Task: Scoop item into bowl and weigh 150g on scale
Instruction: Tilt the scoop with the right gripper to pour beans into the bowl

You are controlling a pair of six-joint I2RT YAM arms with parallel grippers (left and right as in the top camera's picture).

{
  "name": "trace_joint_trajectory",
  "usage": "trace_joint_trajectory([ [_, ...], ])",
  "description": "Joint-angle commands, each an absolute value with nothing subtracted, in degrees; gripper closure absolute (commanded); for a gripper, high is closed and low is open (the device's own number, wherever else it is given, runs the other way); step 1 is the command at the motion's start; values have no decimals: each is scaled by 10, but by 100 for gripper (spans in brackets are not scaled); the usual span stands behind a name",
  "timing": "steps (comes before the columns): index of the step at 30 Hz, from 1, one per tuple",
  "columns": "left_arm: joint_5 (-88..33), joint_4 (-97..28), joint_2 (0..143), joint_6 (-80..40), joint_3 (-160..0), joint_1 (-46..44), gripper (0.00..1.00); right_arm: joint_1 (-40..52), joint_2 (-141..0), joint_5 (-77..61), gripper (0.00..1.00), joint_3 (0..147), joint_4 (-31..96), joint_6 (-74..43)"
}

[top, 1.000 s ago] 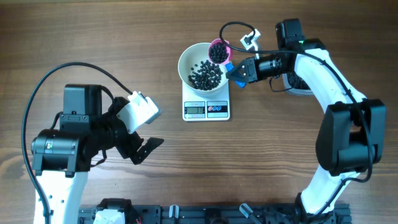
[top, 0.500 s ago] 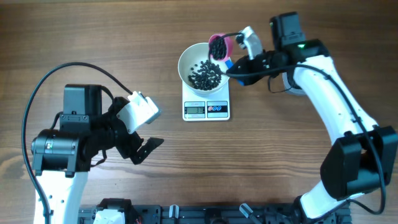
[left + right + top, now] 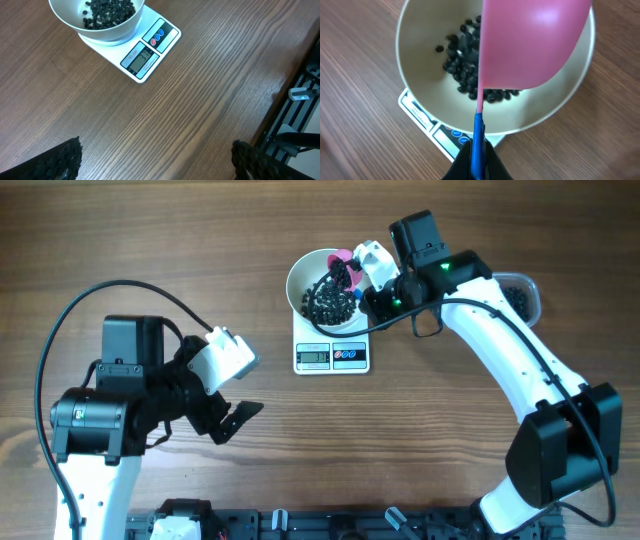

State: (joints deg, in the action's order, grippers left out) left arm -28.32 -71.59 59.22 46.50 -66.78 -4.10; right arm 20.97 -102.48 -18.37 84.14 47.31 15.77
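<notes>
The white bowl sits right on top of the little white scale, at the far side of the bench. Inside the bowl is a loose pile of tiny black beans.

The right tool is pinched tight on the blue handle of a pink scoop. The scoop is tipped up over the right side of the bowl. In the right wrist view its round pink back hides part of the bowl, so I cannot tell if any beans are in it.

The left tool is open as wide as it goes and has nothing in it. It hangs over the left side of the bench, well apart from the scale. Its two dark fingers show in the bottom corners of the left wrist view, with bare wood between them.

The scale has a grey screen and small red and blue buttons (the numbers are too small to read).
</notes>
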Motion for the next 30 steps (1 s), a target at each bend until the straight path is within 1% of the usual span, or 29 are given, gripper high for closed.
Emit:
trace_joint_trajectory([
  [1,-284,-714,592,478,-679,-43,0,211,-1017,-163,96,845,474,170],
  [5,-284,-714,592,478,-679,-43,0,211,-1017,-164,96,845,476,171],
  [9,-284,-714,592,478,-679,-43,0,211,-1017,-164,96,845,499,210],
  [12,-284,-714,592,478,-679,-43,0,211,-1017,-164,96,845,501,209],
  [20,-284,-714,592,478,-679,-43,0,211,-1017,-159,96,845,463,211],
  [24,-284,-714,592,478,-679,-43,0,212,-1018,-109,96,845,427,212],
  [30,-284,-714,592,478,-679,-43,0,215,-1018,-41,96,845,416,256],
])
